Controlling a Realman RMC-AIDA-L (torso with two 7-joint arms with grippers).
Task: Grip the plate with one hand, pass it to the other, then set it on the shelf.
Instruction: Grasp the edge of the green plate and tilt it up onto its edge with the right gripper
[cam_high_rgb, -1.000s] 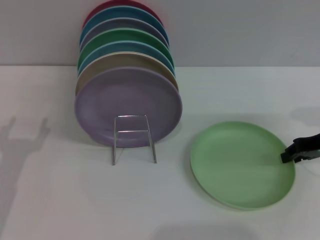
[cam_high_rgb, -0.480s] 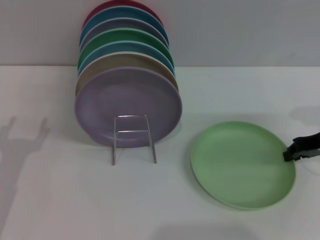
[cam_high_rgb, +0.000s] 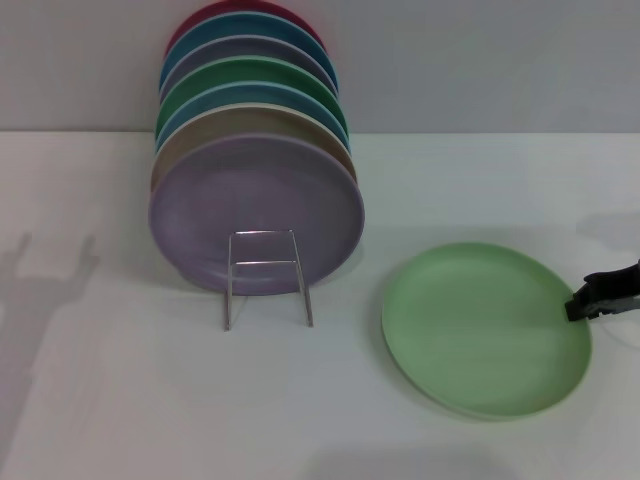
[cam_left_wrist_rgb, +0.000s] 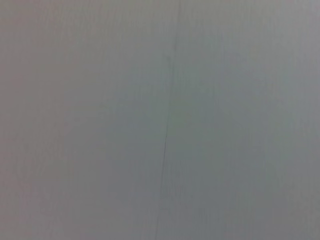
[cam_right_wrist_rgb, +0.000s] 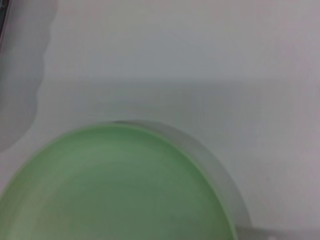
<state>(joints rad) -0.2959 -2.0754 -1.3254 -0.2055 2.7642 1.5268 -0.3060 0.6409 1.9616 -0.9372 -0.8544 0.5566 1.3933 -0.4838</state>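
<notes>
White table (cam_high_rgb: 120, 400), grey wall (cam_high_rgb: 480, 60). Pastel-green plate (cam_high_rgb: 485, 328) lies flat; right gripper (cam_high_rgb: 603, 297) is seen at its right rim, jaws closed on it.

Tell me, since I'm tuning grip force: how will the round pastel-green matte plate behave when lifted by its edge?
The round pastel-green matte plate looks rigid, so it probably won't flex. The right gripper is at one rim only, so the plate may sag or pivot. The matte surface likely slips little.

Soft, even light falls on the white counter (cam_high_rgb: 120, 400), with faint grey shadows left of the thin silver wire shelf (cam_high_rgb: 266, 276). The round pastel-green matte plate (cam_right_wrist_rgb: 115, 190) looks blurred in the right wrist view. The left wrist view is a featureless grey.
</notes>
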